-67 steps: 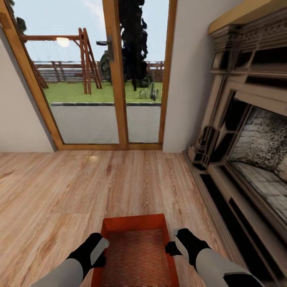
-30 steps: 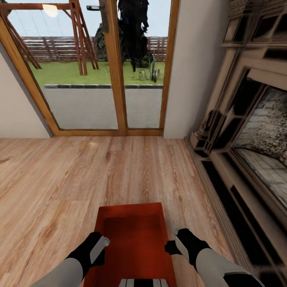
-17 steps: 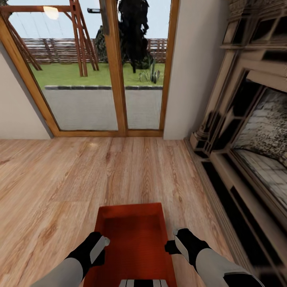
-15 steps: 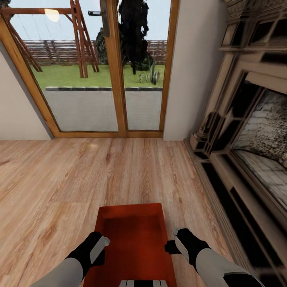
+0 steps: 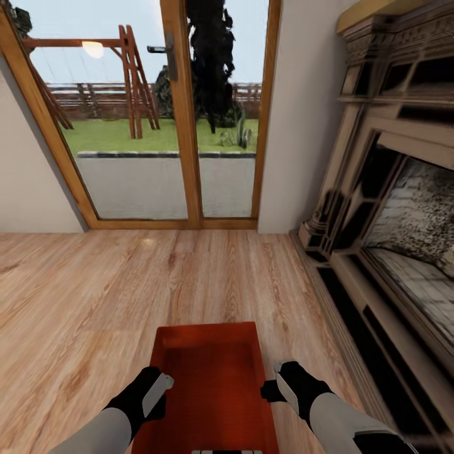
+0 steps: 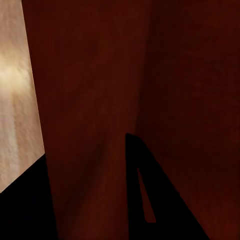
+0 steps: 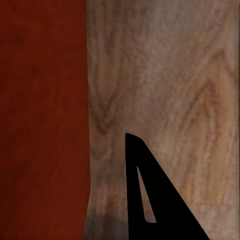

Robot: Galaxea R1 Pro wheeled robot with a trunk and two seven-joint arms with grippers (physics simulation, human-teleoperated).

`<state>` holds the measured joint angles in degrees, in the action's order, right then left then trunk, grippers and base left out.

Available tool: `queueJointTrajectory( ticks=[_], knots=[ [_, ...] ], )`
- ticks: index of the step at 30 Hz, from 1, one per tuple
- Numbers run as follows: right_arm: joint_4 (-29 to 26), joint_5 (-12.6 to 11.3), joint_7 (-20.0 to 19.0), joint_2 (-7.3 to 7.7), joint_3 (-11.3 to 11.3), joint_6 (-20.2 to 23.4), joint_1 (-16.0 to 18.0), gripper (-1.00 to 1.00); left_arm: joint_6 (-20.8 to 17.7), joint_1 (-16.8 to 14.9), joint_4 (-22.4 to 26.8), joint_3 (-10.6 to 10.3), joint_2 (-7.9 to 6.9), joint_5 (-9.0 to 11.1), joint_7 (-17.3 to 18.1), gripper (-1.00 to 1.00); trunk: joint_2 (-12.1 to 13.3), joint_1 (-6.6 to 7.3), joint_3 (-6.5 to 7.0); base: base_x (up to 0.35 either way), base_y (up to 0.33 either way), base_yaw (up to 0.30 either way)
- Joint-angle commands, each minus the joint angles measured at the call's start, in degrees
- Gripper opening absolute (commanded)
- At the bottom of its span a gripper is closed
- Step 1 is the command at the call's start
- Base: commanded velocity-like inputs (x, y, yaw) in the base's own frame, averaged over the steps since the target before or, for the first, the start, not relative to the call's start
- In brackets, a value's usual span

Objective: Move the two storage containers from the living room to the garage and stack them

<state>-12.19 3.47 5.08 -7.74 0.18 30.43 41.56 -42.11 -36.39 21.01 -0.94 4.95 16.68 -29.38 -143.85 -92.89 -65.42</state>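
An orange-red box [image 5: 211,384] is sitting low between the two arms, above the wood floor [image 5: 94,302]. The left gripper [image 5: 157,389] is clamping its left wall; the right gripper [image 5: 272,389] is at its right wall, not clenched on it. Glass garden doors [image 5: 170,126] are standing ahead. A fireplace [image 5: 391,208] is lining the right side.

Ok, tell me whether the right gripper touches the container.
Cannot tell: head view puts the right gripper at the storage container's wall, but neither contact nor gap shows plainly.
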Motion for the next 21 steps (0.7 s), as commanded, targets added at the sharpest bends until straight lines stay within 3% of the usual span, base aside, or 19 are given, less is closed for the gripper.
queueJointTrajectory(
  ticks=[1, 21],
  knots=[
    [-0.11, 1.28, 0.19, 0.0, 0.26, 0.42, 0.01, -1.0, -0.61, 0.01, 0.08, -0.29, -0.03, -0.6, -0.59, -1.0, 0.0, 0.03, 0.18, 0.0, 0.0, 0.0],
    [-0.11, 1.28, 0.19, 0.01, 0.26, 0.33, 0.01, -1.0, -0.61, 0.01, 0.02, -0.24, -0.12, -0.6, -0.59, -1.0, 0.27, 0.55, 4.61, 0.0, 0.0, 0.0]
  ],
)
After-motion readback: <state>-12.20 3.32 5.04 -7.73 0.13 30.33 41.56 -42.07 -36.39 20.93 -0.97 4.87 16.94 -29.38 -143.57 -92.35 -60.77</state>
